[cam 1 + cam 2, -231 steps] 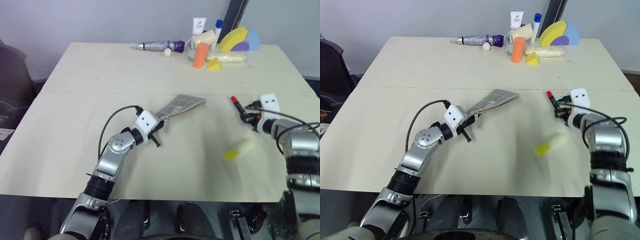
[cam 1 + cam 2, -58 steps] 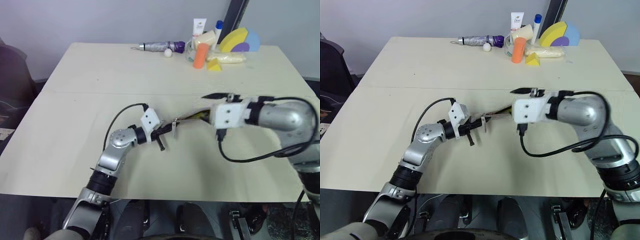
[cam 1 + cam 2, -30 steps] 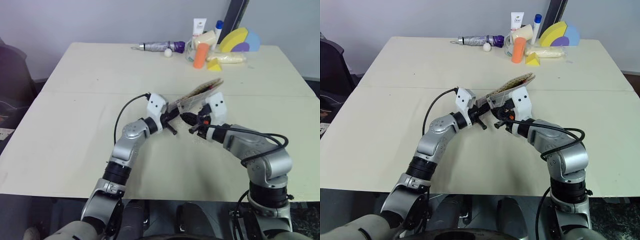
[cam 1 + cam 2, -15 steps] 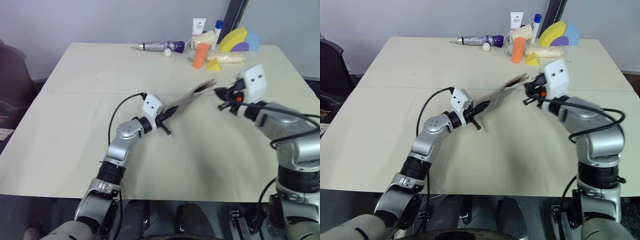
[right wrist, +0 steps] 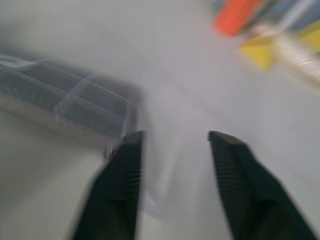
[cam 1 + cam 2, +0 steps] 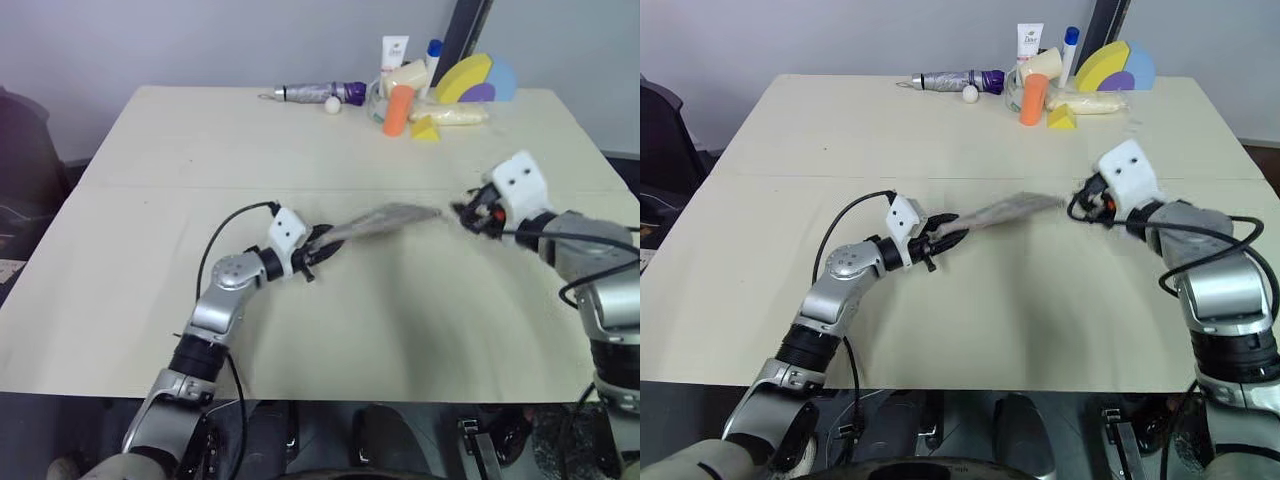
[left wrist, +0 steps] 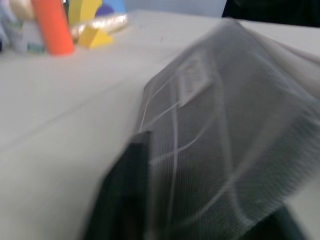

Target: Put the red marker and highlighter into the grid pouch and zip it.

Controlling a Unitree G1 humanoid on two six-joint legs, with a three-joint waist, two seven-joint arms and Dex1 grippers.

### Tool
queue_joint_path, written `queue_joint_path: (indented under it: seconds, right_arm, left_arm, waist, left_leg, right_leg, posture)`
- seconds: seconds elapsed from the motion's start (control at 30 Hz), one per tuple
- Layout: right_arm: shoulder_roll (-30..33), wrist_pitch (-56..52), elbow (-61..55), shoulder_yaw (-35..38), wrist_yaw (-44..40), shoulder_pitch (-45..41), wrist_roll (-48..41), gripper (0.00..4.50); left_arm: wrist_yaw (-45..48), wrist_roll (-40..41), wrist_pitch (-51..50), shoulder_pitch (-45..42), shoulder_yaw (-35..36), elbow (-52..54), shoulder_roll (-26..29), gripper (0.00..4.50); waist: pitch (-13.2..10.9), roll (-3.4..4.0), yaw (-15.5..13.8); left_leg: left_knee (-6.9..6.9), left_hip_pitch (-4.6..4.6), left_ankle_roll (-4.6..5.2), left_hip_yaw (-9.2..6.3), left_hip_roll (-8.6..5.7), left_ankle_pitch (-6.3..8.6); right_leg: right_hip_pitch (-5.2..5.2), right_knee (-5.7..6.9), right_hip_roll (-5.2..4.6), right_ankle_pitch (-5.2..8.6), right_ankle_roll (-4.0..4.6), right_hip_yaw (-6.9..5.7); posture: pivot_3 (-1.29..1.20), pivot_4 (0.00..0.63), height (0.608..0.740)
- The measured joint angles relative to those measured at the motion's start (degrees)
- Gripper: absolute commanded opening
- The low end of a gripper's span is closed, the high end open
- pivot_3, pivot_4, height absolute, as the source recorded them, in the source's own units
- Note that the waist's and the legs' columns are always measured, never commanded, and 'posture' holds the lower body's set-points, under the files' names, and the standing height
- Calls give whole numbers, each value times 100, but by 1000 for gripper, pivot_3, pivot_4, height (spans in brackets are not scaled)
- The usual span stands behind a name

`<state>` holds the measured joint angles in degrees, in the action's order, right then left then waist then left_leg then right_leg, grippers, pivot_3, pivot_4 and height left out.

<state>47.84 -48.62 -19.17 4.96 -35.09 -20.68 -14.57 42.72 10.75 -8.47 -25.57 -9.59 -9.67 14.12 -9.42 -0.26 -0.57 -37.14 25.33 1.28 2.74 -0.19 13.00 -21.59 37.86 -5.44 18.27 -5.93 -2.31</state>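
The left gripper jaws are letting go of one end of the grid pouch; the right gripper jaws stand apart, empty.

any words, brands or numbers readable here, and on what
White tube at the table's far edge: a small dark logo, reading "Dove".
Grid pouch: its white label is blurred, so no text can be read.
Nothing else in these views carries legible writing.
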Motion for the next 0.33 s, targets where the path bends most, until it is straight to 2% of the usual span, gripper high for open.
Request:
queue_joint_path:
  seconds: [0.03, 0.07, 0.23, 0.33]
  right_arm:
    - [52, 2, -79, 7, -93, 123, -35, 3999]
    - [78, 15, -113, 30, -153, 209, -56, 4008]
    - [170, 352, -143, 500, -480, 728, -244, 4008]
    - [82, 566, -59, 784, -528, 746, -385, 4008]
  left_arm:
    - [21, 22, -85, 83, 38, 128, 97, 4135]
    - [49, 70, -180, 147, 79, 245, 184, 4441]
    - [184, 393, -736, 819, 522, 988, 878, 4441]
    - [99, 480, -893, 1113, 841, 1149, 1105, 4441]
  waist:
    - [0, 0, 0]
    - [0, 0, 0]
    - [0, 2, 13]
    - [0, 1, 15]
  left_leg:
    - [-1, 0, 0, 0, 0, 0]
    - [-2, -1, 0, -1, 0, 0]
    - [4, -2, -1, -3, 2, 1]
    - [2, -4, -2, -6, 3, 0]
  right_leg:
    - [1, -1, -2, 0, 0, 0]
    - [2, -2, -2, 0, 0, 0]
    - [1, -7, -4, 1, 1, 1]
    - [4, -9, -5, 1, 2, 0]
  posture:
    - [0, 150, 740]
    - [0, 150, 740]
    - [0, 150, 740]
    - [0, 150, 740]
